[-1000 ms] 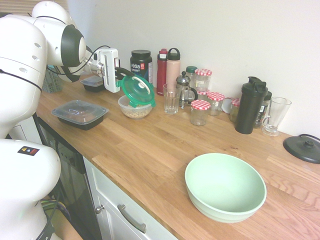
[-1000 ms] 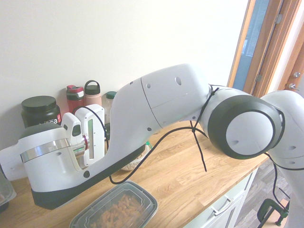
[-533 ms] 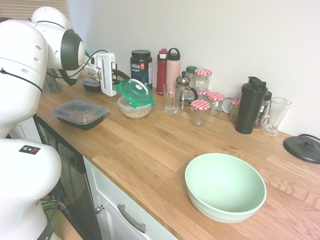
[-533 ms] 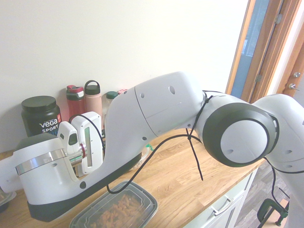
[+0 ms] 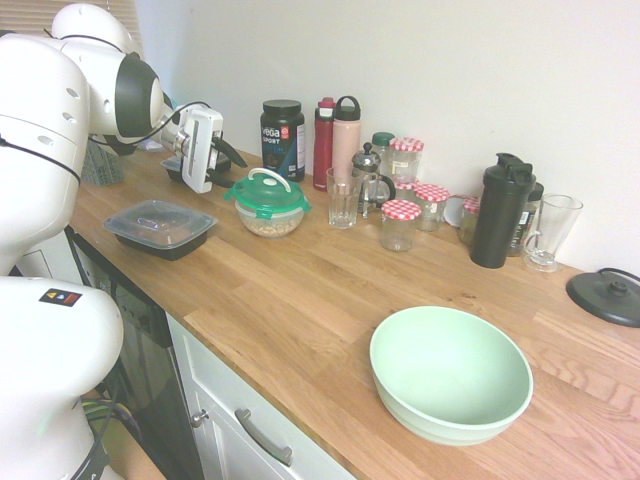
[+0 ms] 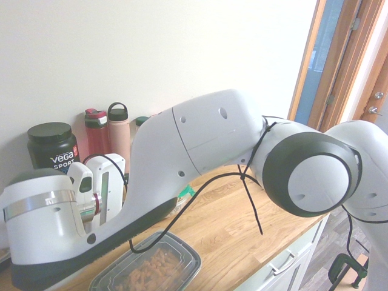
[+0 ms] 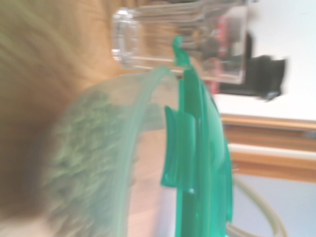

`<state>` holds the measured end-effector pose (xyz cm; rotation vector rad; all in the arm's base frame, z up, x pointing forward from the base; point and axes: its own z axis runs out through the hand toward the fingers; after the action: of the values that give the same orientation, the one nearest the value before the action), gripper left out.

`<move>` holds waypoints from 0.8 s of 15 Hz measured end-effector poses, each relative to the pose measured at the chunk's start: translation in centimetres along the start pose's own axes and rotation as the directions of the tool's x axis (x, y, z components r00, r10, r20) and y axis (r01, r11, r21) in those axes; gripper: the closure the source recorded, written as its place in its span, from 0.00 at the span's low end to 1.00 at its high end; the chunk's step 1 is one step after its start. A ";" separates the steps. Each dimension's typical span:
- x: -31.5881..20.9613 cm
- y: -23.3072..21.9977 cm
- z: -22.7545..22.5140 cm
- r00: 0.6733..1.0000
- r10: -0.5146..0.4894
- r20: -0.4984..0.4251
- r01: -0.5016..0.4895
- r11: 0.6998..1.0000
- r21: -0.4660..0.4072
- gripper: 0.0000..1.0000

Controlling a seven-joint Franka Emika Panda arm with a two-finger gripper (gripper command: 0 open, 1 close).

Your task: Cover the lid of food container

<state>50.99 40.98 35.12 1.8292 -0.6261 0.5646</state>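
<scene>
Lid [image 5: 267,194] of green plastic sits on top of the food container [image 5: 270,221], the small clear bowl with beige bits inside, on the wooden counter [image 5: 330,290]. It looks roughly level there, though whether it is seated all round cannot be told; the blurred wrist view shows the lid [image 7: 200,148] edge-on against the container's rim [image 7: 133,128].

Taking the container as the landmark: the gripper [image 5: 222,156] is just beside it on the arm's side, a little above the rim, apart from the lid. Its dark fingers appear spread with nothing between them, but they are small in the first exterior view, and the second exterior view hides them behind the arm. A drinking glass [image 5: 342,198] stands near the container on the far side from the gripper, and a black tray with a clear cover [image 5: 160,227] lies nearer the counter's front edge.

My judgement is that the placing step is done and the release is under way. The next move probably calls for backing clear without catching a snap tab, then perhaps pressing the lid down if it must lock.
</scene>
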 end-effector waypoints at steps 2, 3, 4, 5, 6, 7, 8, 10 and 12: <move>2.0 2.1 -1.3 0.995 -0.020 0.097 0.013 0.998 0.068 0.00; 3.5 3.5 -1.8 0.989 -0.034 0.145 0.020 0.995 0.101 0.00; 5.3 4.9 -2.0 0.981 -0.047 0.191 0.021 0.991 0.136 0.00; 7.3 6.5 -1.7 0.971 -0.056 0.233 0.017 0.986 0.169 0.00; 9.6 8.2 -0.9 0.958 -0.065 0.278 0.006 0.978 0.207 0.00; 12.0 9.8 0.6 0.940 -0.075 0.332 -0.012 0.968 0.252 0.00; 14.0 11.1 2.5 0.920 -0.089 0.383 -0.033 0.953 0.301 0.00; 16.7 12.1 7.2 0.871 -0.128 0.475 -0.081 0.916 0.394 0.00; 18.3 11.9 12.5 0.817 -0.184 0.546 -0.122 0.871 0.476 0.00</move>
<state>57.94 22.94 51.27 2.5339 -0.9114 0.1198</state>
